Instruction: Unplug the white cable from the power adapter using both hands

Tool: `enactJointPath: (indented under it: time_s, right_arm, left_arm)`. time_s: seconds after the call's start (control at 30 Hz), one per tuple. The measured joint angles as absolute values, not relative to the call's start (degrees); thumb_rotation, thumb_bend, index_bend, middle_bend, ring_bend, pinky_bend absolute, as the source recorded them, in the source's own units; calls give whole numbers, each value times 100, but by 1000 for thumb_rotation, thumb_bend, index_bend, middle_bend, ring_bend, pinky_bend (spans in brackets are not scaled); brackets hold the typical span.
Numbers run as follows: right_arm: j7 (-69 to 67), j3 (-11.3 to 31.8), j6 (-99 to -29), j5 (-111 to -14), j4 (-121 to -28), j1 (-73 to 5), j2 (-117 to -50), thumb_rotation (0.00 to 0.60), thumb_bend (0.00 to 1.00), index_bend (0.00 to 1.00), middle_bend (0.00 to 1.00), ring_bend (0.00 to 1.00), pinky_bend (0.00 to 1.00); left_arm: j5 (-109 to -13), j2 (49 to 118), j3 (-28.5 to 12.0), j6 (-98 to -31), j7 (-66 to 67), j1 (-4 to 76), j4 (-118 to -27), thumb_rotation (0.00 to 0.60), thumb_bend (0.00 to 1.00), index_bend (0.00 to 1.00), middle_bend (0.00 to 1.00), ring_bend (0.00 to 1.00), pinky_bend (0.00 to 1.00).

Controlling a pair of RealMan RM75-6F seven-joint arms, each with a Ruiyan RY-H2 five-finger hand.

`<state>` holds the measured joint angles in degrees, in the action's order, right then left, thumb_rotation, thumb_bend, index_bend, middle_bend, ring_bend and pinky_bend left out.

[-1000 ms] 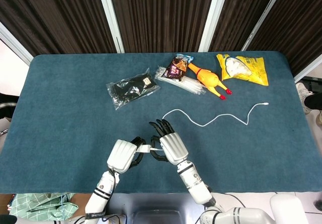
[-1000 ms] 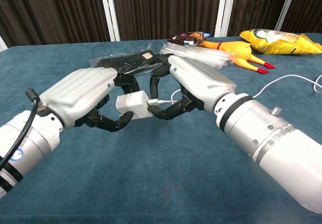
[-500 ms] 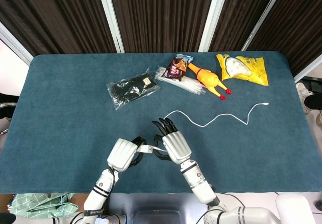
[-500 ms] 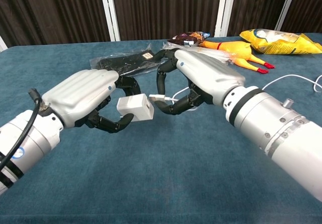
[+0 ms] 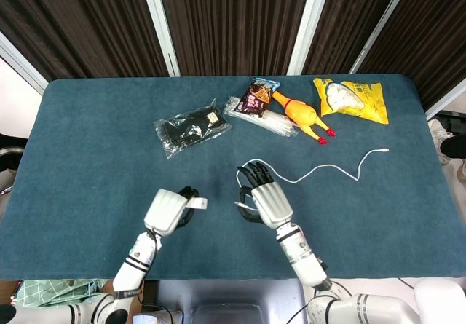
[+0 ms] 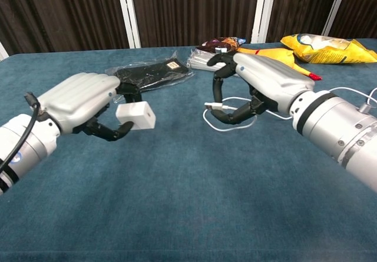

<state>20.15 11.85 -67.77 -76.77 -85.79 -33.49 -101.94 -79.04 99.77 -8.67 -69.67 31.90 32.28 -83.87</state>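
Left hand grips adapter, fingers curled around it; right hand pinches cable plug end. The 2 are well apart, so plug looks out. Cable trails toward 2 o'clock on table. Open room at 9; bags at 12, far from hands.

black pouch | snack packet | rubber chicken | yellow bag

Blue table bears snack bag, rubber chicken.
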Motion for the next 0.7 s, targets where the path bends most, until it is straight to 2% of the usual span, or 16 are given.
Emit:
enactJointPath:
  time_s: [0.23,0.37,0.47,0.53,0.63,0.7]
  right_arm:
    - [1702,1172,-6632,-7535,-7642,-3333,-10242,600,585,901,228,0,0]
    - [1425,1183,-6481,-7400,-6894,-3348,-10424,600,585,875,228,0,0]
    - [1232,1200,-6395,-7348,-6506,-3372,-10541,600,585,792,228,0,0]
    - [1140,1202,-6355,-7338,-6414,-3381,-10562,600,583,727,227,0,0]
    - [995,1184,-6322,-7375,-6473,-3378,-10480,600,513,525,188,0,0]
    - [928,1155,-6319,-7429,-6583,-3364,-10364,600,479,397,154,0,0]
  left_arm:
    - [-7576,9839,-960,-6668,2798,3257,-7478,600,592,697,774,951,1000]
    - [-7496,9850,-952,-6549,2606,3277,-7086,600,585,652,699,906,981]
    - [-7434,9833,-904,-6415,2643,3296,-6984,600,540,504,542,817,913]
    - [-7329,9824,-901,-6358,2755,3297,-6988,600,529,440,467,746,871]
    - [-7157,9827,-908,-6337,3002,3289,-7006,600,515,361,384,627,832]
    - [-6980,9818,-921,-6291,3144,3279,-7078,600,506,323,342,590,819]
